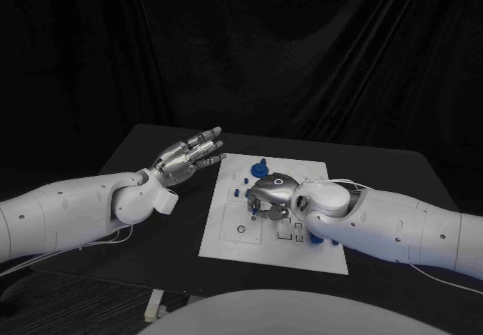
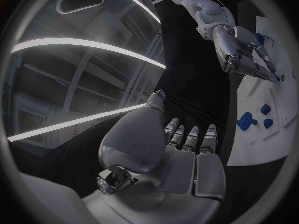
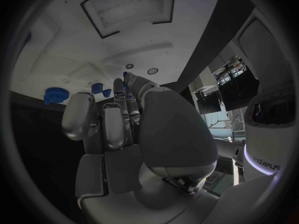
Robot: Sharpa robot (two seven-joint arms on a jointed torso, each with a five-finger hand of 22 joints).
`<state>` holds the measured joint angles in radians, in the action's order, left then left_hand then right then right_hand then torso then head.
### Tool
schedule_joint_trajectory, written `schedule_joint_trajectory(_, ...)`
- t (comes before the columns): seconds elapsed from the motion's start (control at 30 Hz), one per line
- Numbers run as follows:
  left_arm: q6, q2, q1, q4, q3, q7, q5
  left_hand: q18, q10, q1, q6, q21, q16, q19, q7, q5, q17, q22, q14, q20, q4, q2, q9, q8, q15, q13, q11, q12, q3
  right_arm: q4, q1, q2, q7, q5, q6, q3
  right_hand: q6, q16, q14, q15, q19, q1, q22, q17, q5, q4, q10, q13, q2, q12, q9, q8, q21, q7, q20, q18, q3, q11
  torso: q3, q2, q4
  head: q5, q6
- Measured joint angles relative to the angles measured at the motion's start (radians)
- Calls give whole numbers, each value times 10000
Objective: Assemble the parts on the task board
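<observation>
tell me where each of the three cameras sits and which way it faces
Head view: on the robot's head, looking down at the black table; both arms enter, left hand raised beside the board, right hand over it.
Left wrist view: behind the left hand, facing past its spread fingers toward the board and right hand.
Right wrist view: behind the right hand, facing the board.
Shared: every view shows the board and blue parts.
</observation>
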<state>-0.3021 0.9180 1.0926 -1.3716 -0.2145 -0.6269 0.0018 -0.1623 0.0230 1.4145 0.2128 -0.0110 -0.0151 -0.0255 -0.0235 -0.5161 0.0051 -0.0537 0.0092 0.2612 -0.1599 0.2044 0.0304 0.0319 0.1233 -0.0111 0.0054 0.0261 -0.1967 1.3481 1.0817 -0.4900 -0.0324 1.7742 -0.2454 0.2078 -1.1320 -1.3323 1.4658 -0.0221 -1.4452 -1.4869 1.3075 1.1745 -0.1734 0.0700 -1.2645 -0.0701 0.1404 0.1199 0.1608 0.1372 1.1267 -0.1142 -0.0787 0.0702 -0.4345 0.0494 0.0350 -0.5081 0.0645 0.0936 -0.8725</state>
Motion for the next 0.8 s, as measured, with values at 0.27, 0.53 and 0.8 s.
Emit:
schedule_joint_trajectory(0.27, -27, -18, -4, 14, 0, 29, 0, -1, 0, 0, 36, 0, 0, 0, -35, 0, 0, 1, 0, 0, 0, 0, -1, 0, 0, 1, 0, 0, 0, -7, -87, 4, 36, 2, 14, 0, 15, -1, 0, 0, 0, 0, 0, 0, 1, 0, 0, 4, 0, 39, -3, -2, 0, 15, 0, -1, 0, 0, 0, -1, -3, 9, 0)
schedule_joint_trajectory(0.53, -53, -34, -8, 29, 0, 54, 0, 0, 0, 0, 35, 0, 0, 0, -35, 0, 0, 1, 0, 0, 0, 0, 11, 0, 0, 1, 0, 0, 0, -24, -142, 4, 67, 5, 35, 0, 16, -3, 0, 0, 0, 13, -1, -12, -46, -55, -2, -13, 13, 39, -6, -9, 0, 16, 0, 0, -1, -2, 0, -1, -2, 15, 0)
schedule_joint_trajectory(0.8, -77, -50, -13, 45, 0, 79, 0, 0, 0, 0, 71, 0, 0, 0, -71, 0, 0, 1, 0, 0, 0, 0, 11, 0, 0, 1, 0, 0, 0, -60, -169, 38, 84, 5, 36, -19, 17, -3, 0, 0, 0, -13, -2, -11, -46, -54, -36, -13, 59, 39, -14, -10, 0, 17, 0, -1, -1, -34, 0, -2, -1, 6, 0)
